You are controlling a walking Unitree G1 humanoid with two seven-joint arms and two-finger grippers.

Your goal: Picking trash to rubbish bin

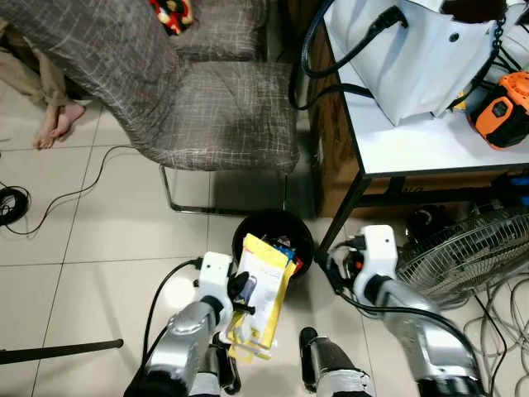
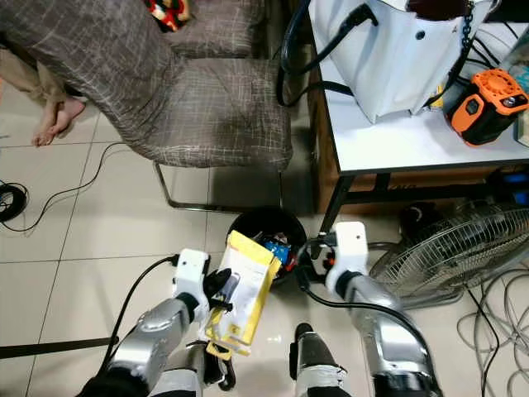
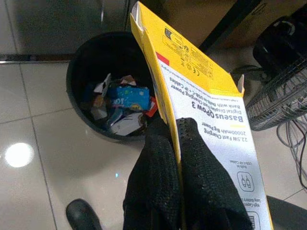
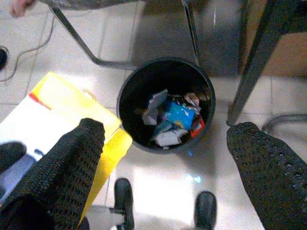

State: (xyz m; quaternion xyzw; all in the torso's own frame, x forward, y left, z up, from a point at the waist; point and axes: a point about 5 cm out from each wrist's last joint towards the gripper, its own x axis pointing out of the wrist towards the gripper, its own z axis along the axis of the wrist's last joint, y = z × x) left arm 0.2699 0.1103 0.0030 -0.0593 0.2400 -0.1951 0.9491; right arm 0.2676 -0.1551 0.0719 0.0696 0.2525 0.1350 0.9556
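One flat yellow-and-white cardboard box (image 1: pixel 260 298) sits lower centre, clamped between the left gripper (image 3: pixel 178 143) fingers, just short of the round black plastic bin (image 1: pixel 273 236) already holding scraps. Dropping it in remains; the right gripper (image 4: pixel 163 158), jaws wide apart, hovers beside the bin.

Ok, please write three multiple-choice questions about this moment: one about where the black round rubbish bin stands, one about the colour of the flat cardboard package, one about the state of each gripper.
1. Where is the black round rubbish bin?
A. On the white table
B. On the tiled floor before the grey chair
C. Under the fan

2. Which colours has the flat cardboard package?
A. Yellow and white
B. Red and black
C. Green

3. What is the state of the left gripper?
A. Open, empty
B. Shut on the package
C. Inside the bin

Answers: 1 B, it stands on tiles in front of the chair; 2 A, yellow edges, white face; 3 B, both fingers pinch it, while the right gripper is open.
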